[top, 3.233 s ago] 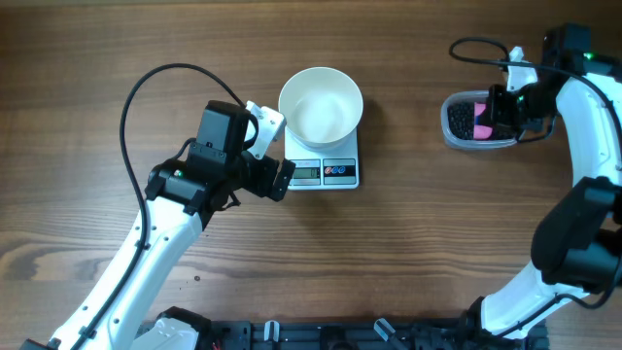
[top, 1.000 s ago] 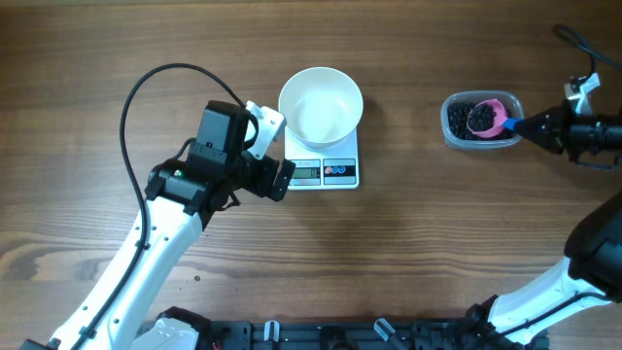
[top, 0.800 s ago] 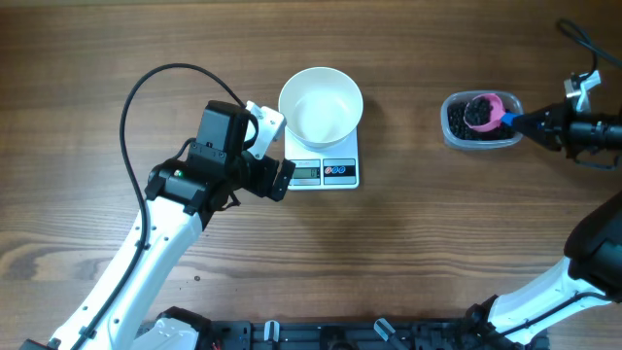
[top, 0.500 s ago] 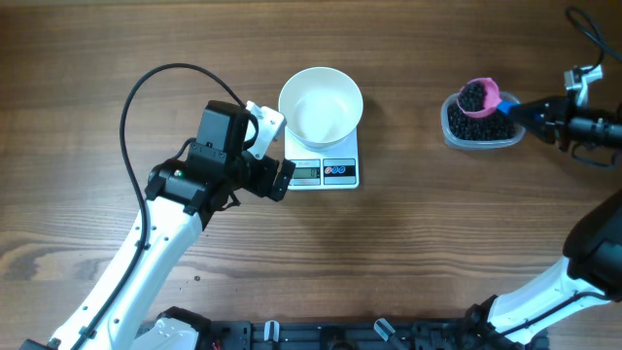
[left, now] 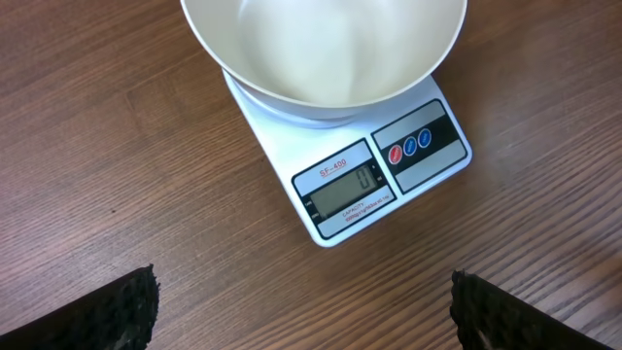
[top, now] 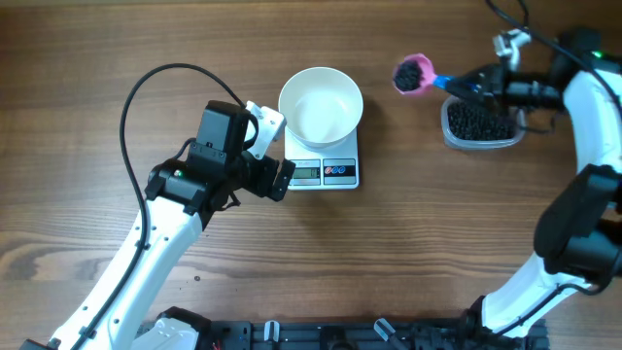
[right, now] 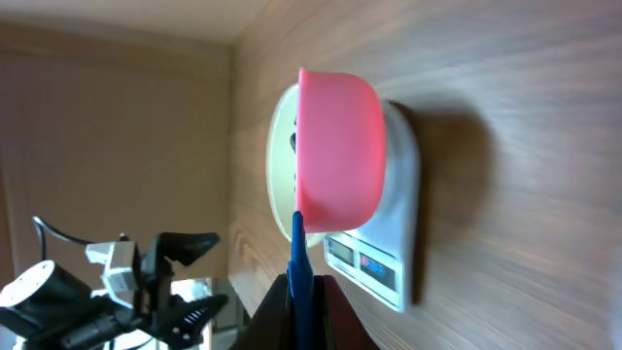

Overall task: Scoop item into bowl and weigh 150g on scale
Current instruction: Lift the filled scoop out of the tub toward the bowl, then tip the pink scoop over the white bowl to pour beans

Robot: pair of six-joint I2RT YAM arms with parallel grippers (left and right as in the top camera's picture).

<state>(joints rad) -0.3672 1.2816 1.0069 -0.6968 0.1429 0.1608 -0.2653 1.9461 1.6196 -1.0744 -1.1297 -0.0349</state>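
One each: bowl (top: 321, 102), scale (top: 326, 173), scoop (top: 425, 66), tub (top: 476, 145)

The pink scoop (top: 412, 75), loaded with black beads (top: 411, 71), has been lifted out of the clear tub (top: 480, 126) and carried left by the right gripper (top: 474, 87), now between tub and white bowl (top: 321, 107).

My left arm (top: 155, 243) slants up from the lower left of the overhead view, bent at the elbow. My left tool (top: 276, 150) hangs with its fingers spread wide and nothing between them. My right arm (top: 595, 117) runs up the right side and bends leftward, and my right tool (top: 473, 86) is clamped on the thin blue handle of a pink plastic scoop (top: 412, 74)
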